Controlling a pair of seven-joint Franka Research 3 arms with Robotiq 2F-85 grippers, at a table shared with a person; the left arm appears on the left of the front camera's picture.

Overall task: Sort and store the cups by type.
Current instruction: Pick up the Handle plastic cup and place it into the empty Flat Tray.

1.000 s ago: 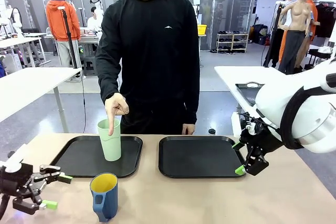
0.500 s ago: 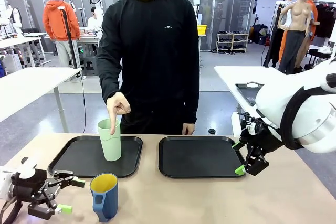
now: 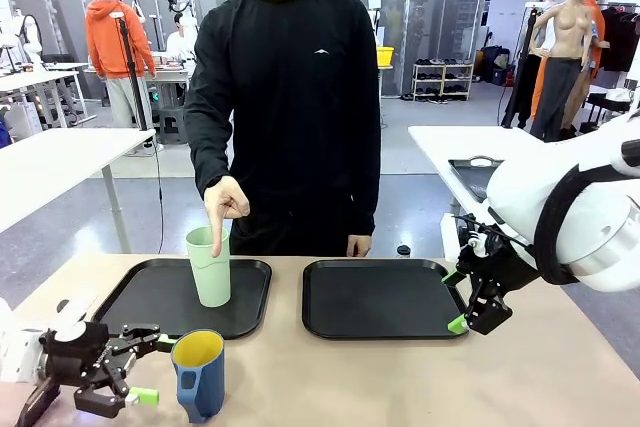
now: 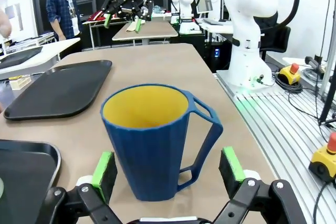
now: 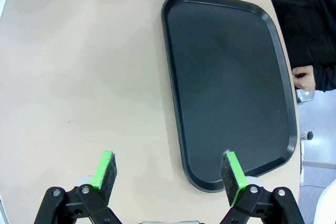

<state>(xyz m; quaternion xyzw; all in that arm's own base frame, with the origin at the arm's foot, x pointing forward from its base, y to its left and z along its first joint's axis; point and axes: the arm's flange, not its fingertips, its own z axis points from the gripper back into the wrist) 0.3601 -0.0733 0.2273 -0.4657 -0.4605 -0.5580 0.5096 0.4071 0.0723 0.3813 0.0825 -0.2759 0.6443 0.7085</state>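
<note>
The person's hand (image 3: 225, 205) hangs over the tumbler (image 3: 211, 272); bare tabletop (image 3: 330, 377) flanks the blue mug (image 3: 200, 375).

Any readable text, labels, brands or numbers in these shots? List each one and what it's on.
No text can be read.
blue mug: plain, no print.
mint tumbler: plain.
left black tray and right black tray: unmarked.
black shirt: the small white chest mark is a shape, with no letters legible.
Background: any signs or labels are too small or blurred to read.

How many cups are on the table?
2. A mint-green tumbler stands in the left tray; a blue mug sits on the table, in front of the open left gripper.
</note>
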